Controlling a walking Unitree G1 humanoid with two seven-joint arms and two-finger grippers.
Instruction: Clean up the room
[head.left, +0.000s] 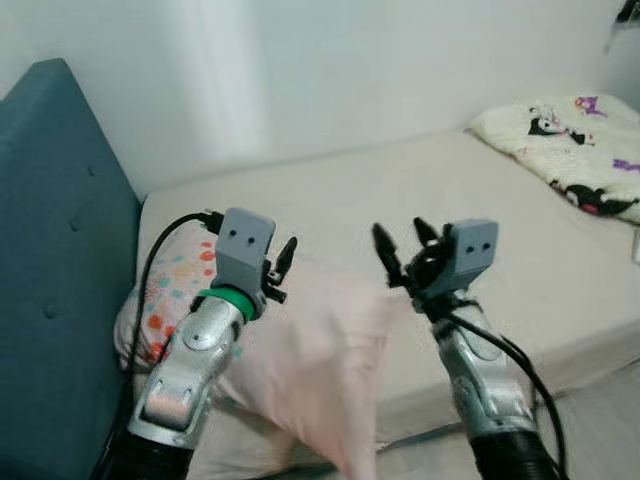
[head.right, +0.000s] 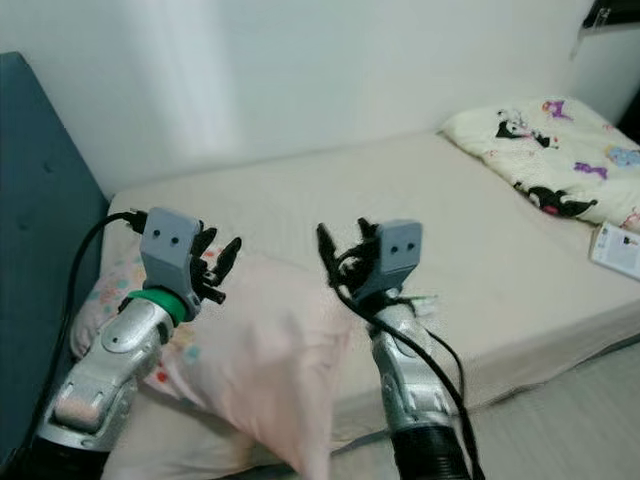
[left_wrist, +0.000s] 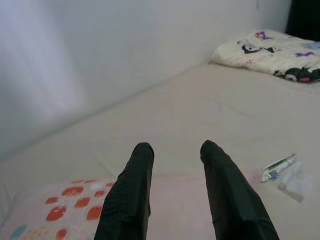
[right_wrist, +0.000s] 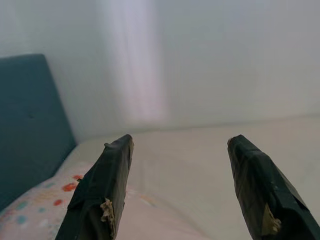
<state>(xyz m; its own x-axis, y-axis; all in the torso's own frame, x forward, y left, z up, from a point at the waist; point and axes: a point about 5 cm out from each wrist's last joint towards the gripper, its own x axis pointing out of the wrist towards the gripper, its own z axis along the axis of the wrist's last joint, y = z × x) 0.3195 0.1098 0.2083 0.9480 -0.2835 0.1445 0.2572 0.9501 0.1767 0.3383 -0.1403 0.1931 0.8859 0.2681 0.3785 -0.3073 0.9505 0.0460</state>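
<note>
Both pincers (head.left: 282, 268) (head.left: 402, 250) splayed above pillow (head.left: 310, 370)

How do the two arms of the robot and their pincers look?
Both arms are silver metal with black lower sleeves. The left pincer and right pincer each have two long black fingers behind a grey box with two small holes. The left wrist has a green ring. Black cables run along both arms.

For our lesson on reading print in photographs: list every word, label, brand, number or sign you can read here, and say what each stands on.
No text can be read in these pictures.
White box at the bed's right edge: dark marks on it, too small to read.
Small tube on the bed sheet: green and dark print, too blurred to read.
Blanket at the far end: cartoon figures, no words legible.
</note>
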